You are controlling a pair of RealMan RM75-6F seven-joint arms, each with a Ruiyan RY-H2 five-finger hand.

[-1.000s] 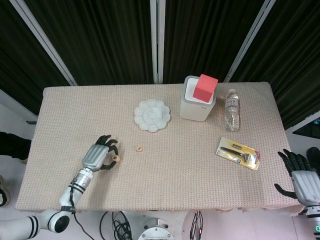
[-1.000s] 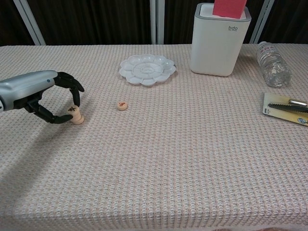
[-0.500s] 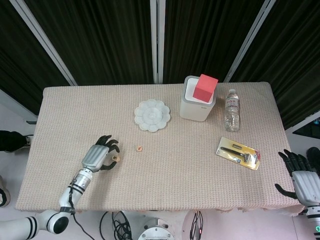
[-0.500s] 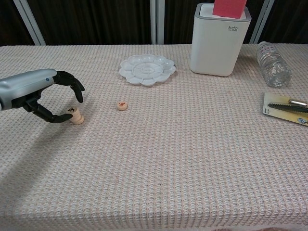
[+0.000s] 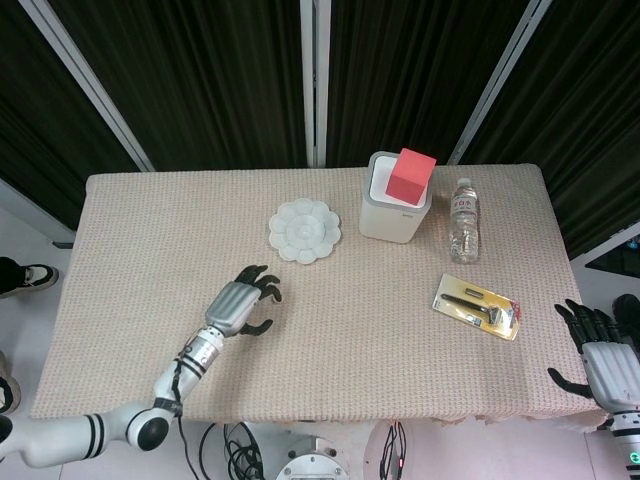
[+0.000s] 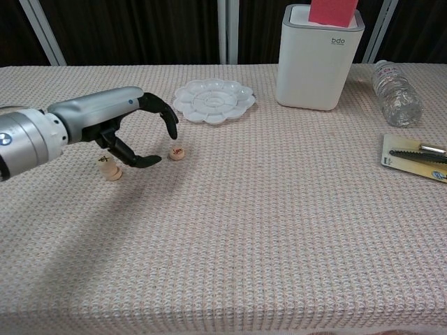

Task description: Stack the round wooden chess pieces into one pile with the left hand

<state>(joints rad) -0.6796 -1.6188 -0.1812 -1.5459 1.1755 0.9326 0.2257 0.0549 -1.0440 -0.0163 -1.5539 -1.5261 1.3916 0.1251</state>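
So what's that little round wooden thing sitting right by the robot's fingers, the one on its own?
It is a single round chess piece, a small flat disc of pale wood with a reddish mark on its top face. It lies flat on the woven beige tablecloth, in front of the white flower-shaped dish. The left robot hand arches over it with fingers spread, one fingertip close beside it; contact cannot be told. A short stack of like pieces stands apart from it.

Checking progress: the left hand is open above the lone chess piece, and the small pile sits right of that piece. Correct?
Not quite. In the chest view the pile sits left of the lone piece, not right. The left hand is open above the piece, holding nothing.
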